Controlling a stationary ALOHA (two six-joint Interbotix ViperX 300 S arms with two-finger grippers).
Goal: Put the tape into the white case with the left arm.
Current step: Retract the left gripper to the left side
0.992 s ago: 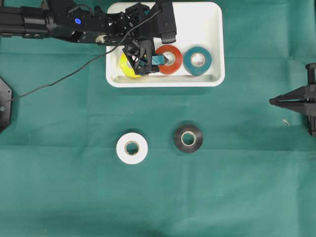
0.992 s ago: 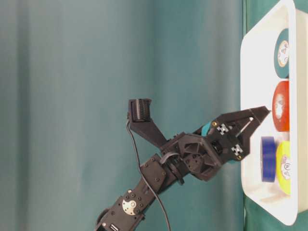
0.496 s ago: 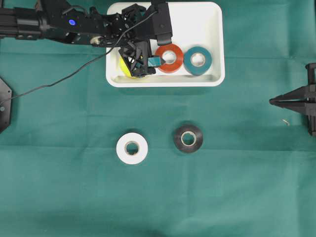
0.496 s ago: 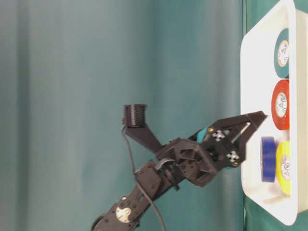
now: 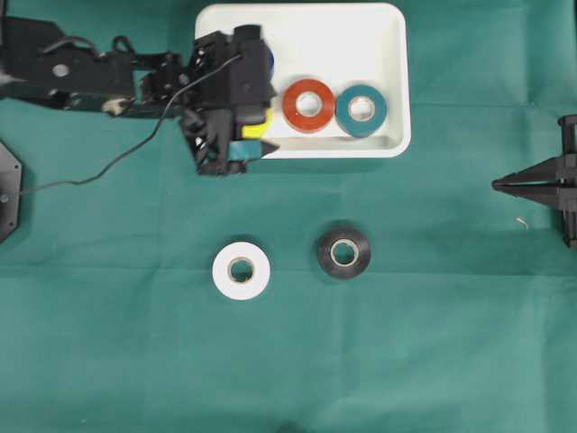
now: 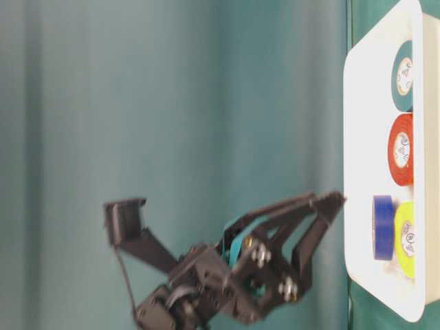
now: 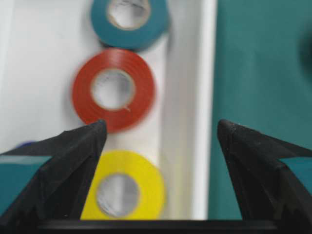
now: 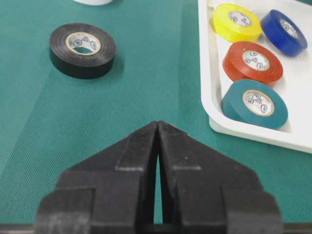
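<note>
White plastic is holding four rolls now — yellow, blue, red and teal are lying inside the white case (image 5: 388, 36). Its fingers spread wide and gripping nothing, the left gripper (image 7: 161, 146) is hanging over the rim. A white tape (image 5: 242, 271) and a black tape (image 5: 343, 252) are waiting on the green cloth (image 5: 433, 343), well apart from it.

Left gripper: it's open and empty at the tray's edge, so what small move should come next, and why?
Probably swing the left gripper away from the white case toward the white tape on the cloth. Its jaws stand wide with nothing between them, four rolls already lie in the case, and the white tape and black tape remain outside; the white one looks nearer.
</note>
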